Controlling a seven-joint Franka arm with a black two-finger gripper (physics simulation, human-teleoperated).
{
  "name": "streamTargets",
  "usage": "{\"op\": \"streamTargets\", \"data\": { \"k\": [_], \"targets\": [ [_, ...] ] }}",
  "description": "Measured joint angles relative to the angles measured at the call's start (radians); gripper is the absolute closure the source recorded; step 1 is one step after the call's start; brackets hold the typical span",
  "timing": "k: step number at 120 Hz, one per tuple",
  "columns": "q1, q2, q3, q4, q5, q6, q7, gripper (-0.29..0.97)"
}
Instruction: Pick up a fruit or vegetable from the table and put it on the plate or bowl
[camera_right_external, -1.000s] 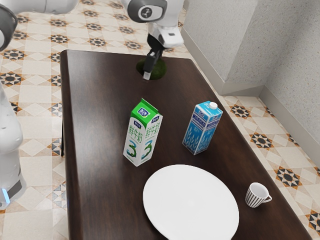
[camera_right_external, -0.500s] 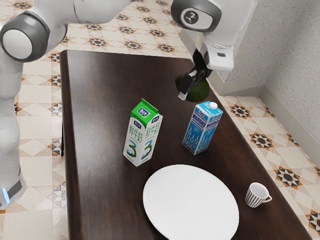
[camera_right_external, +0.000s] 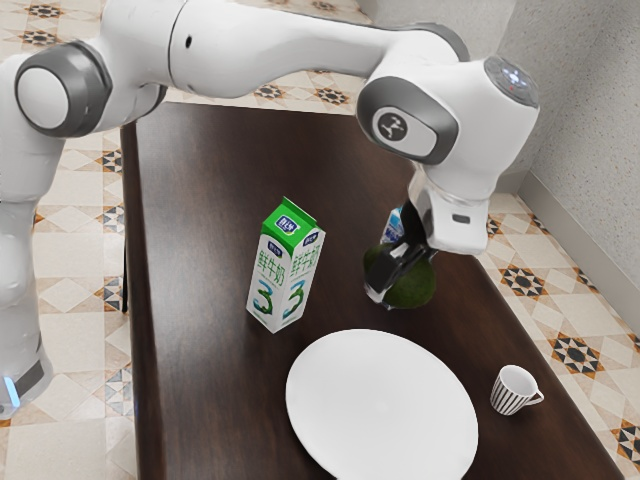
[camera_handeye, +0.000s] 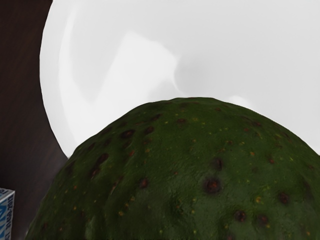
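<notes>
A dark green, bumpy avocado hangs in the air, with my gripper shut on it. It is just above the far edge of the white plate, which lies on the dark table near the front. In the wrist view the avocado bulges large right under my hand, and the white plate spreads beyond it. My arm hides most of the blue milk carton behind the fruit.
A green and white milk carton stands upright toward the exterior view's left of the avocado. A blue carton peeks out behind my hand. A striped cup sits near the plate's right side. The dark table stretches back.
My hand has carried the avocado from the table's far end up and forward, past the blue carton, to just over the plate's far edge.
</notes>
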Motion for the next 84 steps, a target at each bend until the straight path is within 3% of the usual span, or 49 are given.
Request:
{"op": "streamTargets", "data": {
  "k": [40, 55, 84],
  "targets": [
    [-0.026, 0.054, -0.015, -0.152, -0.062, 0.134, -0.094, 0.45],
    [-0.029, 0.054, -0.014, -0.159, -0.079, 0.159, -0.119, 0.22],
    [-0.028, 0.054, -0.012, -0.158, -0.094, 0.176, -0.153, 0.11]
  ]
}}
